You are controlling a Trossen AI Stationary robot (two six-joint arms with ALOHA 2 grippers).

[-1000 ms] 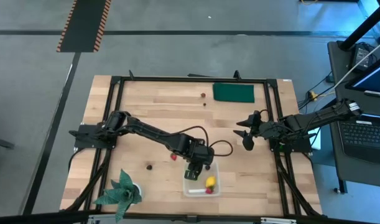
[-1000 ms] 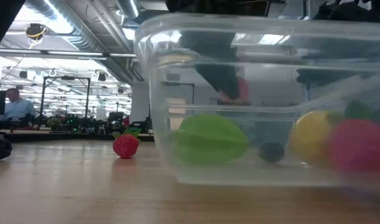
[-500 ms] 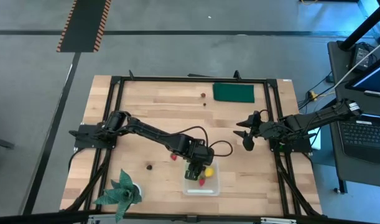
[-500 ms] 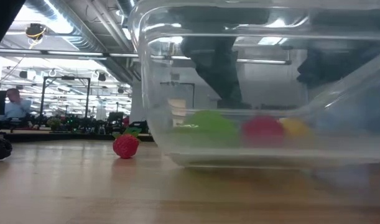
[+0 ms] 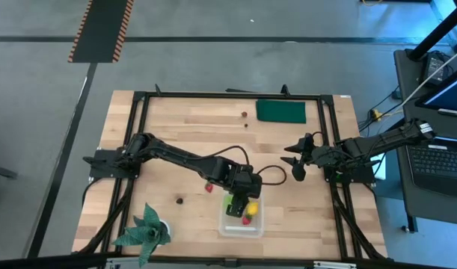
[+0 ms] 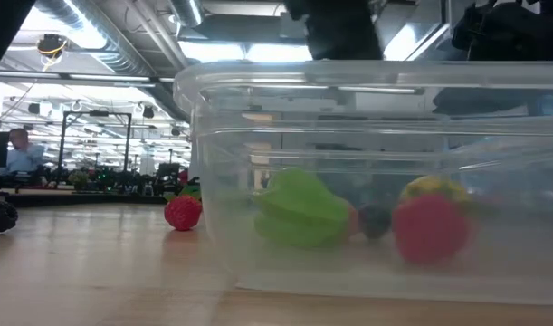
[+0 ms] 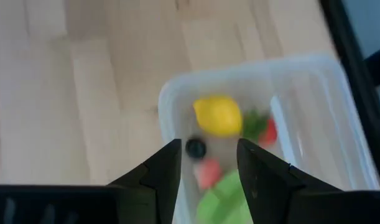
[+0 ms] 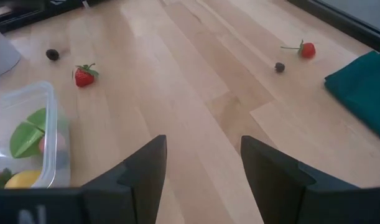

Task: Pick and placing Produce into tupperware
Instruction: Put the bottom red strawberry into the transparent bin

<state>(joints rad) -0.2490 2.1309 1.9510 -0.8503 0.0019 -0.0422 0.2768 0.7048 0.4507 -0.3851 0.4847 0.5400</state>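
High view: the tupperware (image 5: 241, 219) sits near the table's front edge, a little right of centre, with a strip of bare wood between its front wall and that edge. Inside lie a yellow lemon (image 5: 252, 208), a light green piece (image 5: 235, 209) and a red berry (image 5: 245, 220); the low view also shows a small dark berry (image 6: 375, 220) between the green piece and the red one, all resting on the container floor.

The left gripper (image 5: 241, 199) hangs over the container's rear rim. In the left wrist view its fingers (image 7: 165, 171) stand a narrow gap apart with nothing between them, the produce lying below.

Just left of the container's rear corner, on open wood, lies a strawberry (image 5: 209, 188), apart from the wall. Farther left is a dark berry (image 5: 180, 200), well clear of everything. The teal plant (image 5: 144, 230) stands at the front left corner, well apart from the container.

The middle of the table (image 5: 183, 131) is bare wood. Toward the back edge lie a red berry with a stem (image 5: 244, 115) and a tiny dark piece (image 5: 246, 125), both just left of the dark green pad (image 5: 281, 111).

The right gripper (image 5: 297, 159) waits above the right side, fingers partly spread and holding nothing, well apart from the container.
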